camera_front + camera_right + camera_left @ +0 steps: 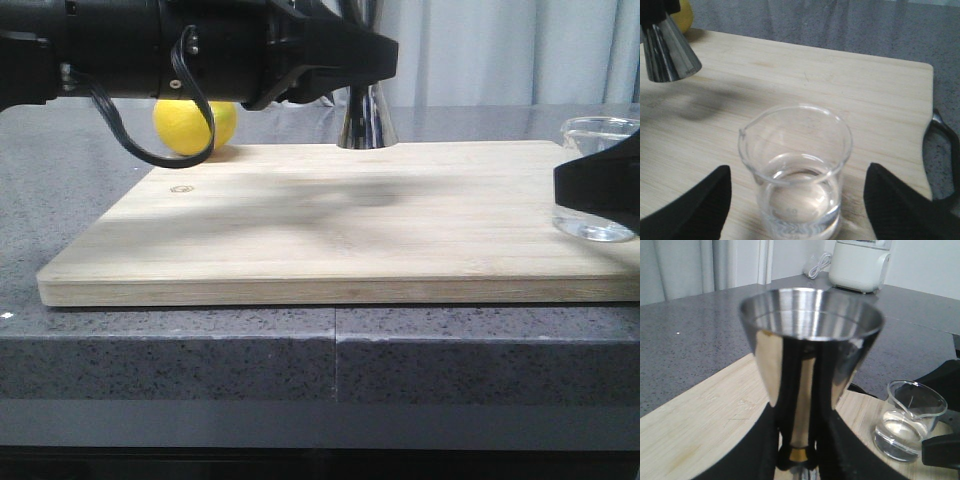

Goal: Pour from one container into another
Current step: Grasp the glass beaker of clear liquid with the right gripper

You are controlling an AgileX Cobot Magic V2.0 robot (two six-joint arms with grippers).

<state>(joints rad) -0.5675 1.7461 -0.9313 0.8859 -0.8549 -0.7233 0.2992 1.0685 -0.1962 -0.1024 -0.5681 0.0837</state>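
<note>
Jigger (810, 360) is held upright in the air above the wooden board (330, 235), its narrow gold-banded waist gripped between the black fingers (765, 450) of the left pincer (799, 455), which is closed on it. In the front view its lower cone (366, 118) shows beneath the left fingers and part of its upper cone above them. Beaker (796, 172) sits on the board's right end, well apart from the jigger, with clear liquid in its bottom and its pour lip turned toward the jigger's side. The right pincer (795, 210) is spread wide, one finger (692, 207) on each side of the beaker and neither touching the glass. A lemon (195, 125) lies on the grey table (60, 180) behind the board's far left corner.
</note>
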